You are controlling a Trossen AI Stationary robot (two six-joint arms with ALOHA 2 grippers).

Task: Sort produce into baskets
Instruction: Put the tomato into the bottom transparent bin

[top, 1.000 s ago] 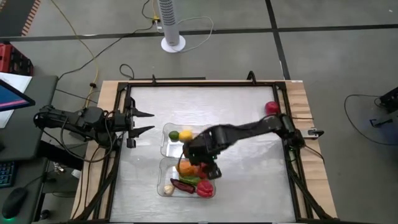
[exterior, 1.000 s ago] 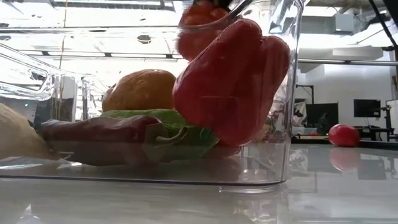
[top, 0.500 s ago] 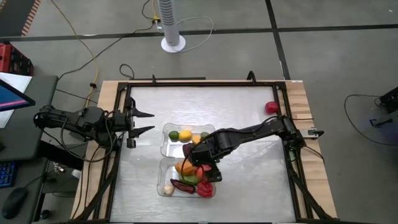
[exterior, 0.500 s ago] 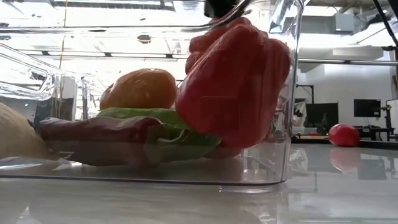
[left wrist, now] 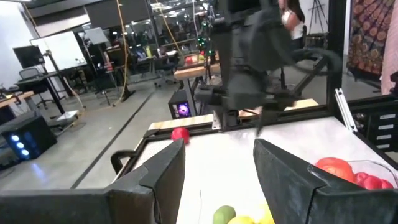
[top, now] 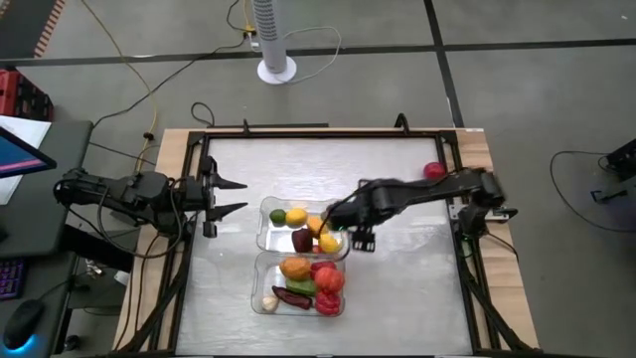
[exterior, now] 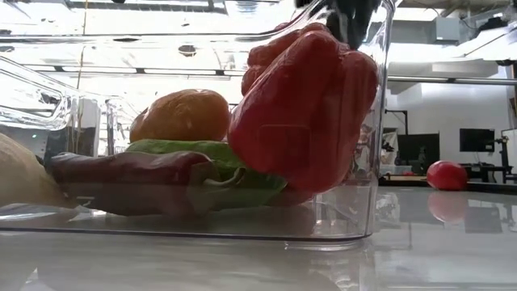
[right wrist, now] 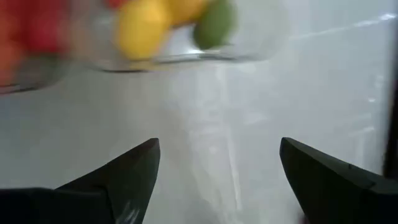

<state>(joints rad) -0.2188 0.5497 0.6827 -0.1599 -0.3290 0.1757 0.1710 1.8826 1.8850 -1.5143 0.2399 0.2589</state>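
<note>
The table point(top: 397, 298) carries almost all the action close under the right arm, and the two baskets sit end to end just beside the right gripper point(top: 360, 239). The far basket point(top: 266, 231) lies level with the gripper's fingertips, holding a lime, a lemon and a dark piece; the near basket point(top: 260, 303) sits just off to one side, packed with an orange, a green pepper, a dark red chilli, a pale garlic bulb and a big red pepper point(exterior: 307, 113). That right gripper hangs with its fingers spread wide and nothing between them, bare tabletop showing through the gap in its own wrist view. The left gripper point(top: 231, 196) waits on the far side of the baskets from it, fingers apart too, empty.

One piece is left out: a small red fruit point(top: 433, 171) well behind the right gripper, back along its arm near the table's rail.

The risks? The red pepper leans high against the near basket's wall, so a clip from the arm could tip it out or shove the light tub. The round red fruit sits so close to the rail that a poorly centred grasp could send it rolling off.
</note>
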